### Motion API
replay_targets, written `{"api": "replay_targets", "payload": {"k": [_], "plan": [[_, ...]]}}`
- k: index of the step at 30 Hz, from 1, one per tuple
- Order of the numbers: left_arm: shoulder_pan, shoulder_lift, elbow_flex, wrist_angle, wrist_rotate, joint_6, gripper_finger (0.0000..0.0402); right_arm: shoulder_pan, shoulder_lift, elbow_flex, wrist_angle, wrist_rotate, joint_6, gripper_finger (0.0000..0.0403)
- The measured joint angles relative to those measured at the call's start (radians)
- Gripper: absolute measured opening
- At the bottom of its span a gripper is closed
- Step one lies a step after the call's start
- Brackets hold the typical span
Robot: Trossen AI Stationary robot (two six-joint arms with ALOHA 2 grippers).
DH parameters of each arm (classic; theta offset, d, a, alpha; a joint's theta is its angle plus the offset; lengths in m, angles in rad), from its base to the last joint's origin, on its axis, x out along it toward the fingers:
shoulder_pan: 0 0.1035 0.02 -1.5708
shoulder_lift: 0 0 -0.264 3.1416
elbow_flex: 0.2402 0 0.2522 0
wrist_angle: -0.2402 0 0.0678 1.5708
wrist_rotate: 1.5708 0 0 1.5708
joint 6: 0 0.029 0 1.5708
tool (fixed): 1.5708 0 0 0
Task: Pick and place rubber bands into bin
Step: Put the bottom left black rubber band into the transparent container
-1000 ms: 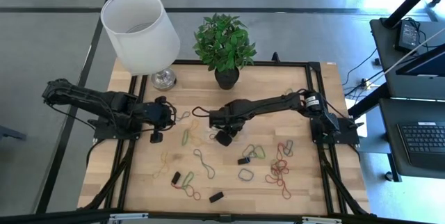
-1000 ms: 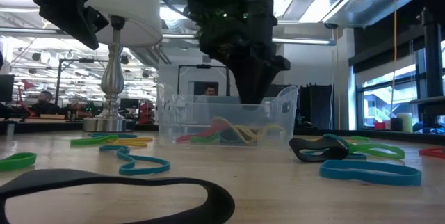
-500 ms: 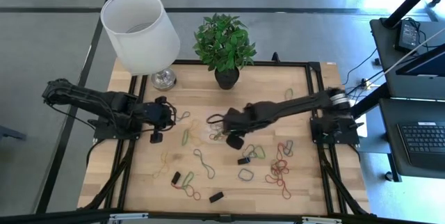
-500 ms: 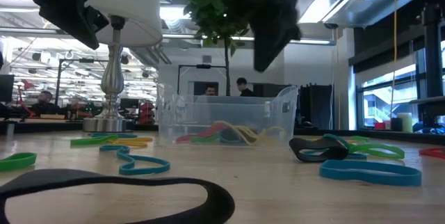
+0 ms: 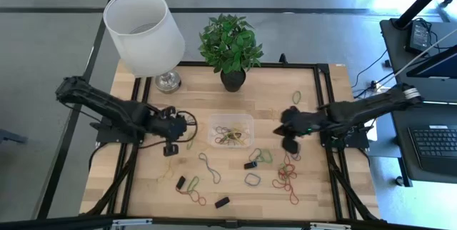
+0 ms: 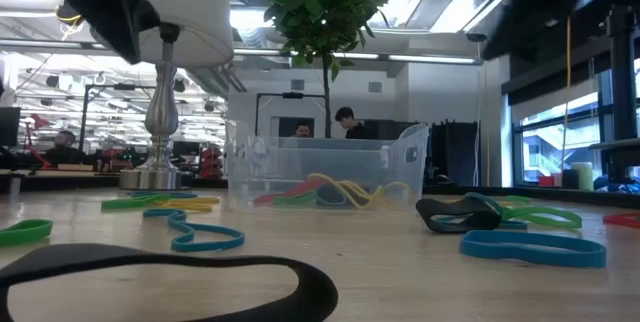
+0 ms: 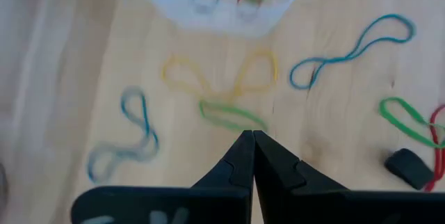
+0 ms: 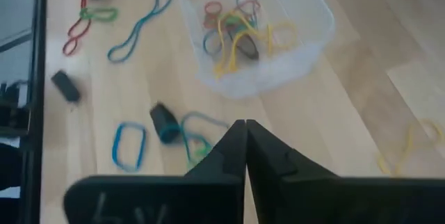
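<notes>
The clear bin (image 5: 230, 131) stands mid-table with several coloured rubber bands (image 8: 233, 33) lying in it; it also shows in the low view (image 6: 325, 167). Many more bands lie flat on the wood around it, among them a red tangle (image 5: 287, 176) and a green and a yellow loop (image 7: 233, 115). My left gripper (image 5: 184, 126) hovers just left of the bin, shut and empty (image 7: 252, 135), above those two loops. My right gripper (image 5: 282, 128) hovers right of the bin, shut and empty (image 8: 245, 123). Both hang high above the table in the low view.
A lamp with a white shade (image 5: 143, 23) and a potted plant (image 5: 230, 44) stand at the far edge behind the bin. Small black pieces (image 5: 222, 202) lie among the bands near the front. People (image 6: 345, 122) show in the room beyond the table.
My right gripper has lifted away from above the bin and swung toward the table's right edge, uncovering the bin and the bands in it. My left gripper has moved a little toward the bin.
</notes>
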Motion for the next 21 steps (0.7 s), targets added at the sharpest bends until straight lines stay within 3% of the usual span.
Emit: {"api": "replay_targets", "payload": {"k": [9,15,21], "plan": [[-0.028,0.203,0.044,-0.059,0.055,-0.439,0.0003,0.002,-0.322,-0.247,-0.031,-0.001,-0.025,0.0016],[-0.029,0.307,0.037,-0.021,0.066,-0.536,0.0012,0.001,-0.374,-0.334,-0.025,-0.001,-0.031,0.0023],[-0.049,0.403,0.037,0.098,0.149,-0.601,0.0071,0.001,-0.372,-0.362,-0.026,-0.001,-0.03,0.0018]]}}
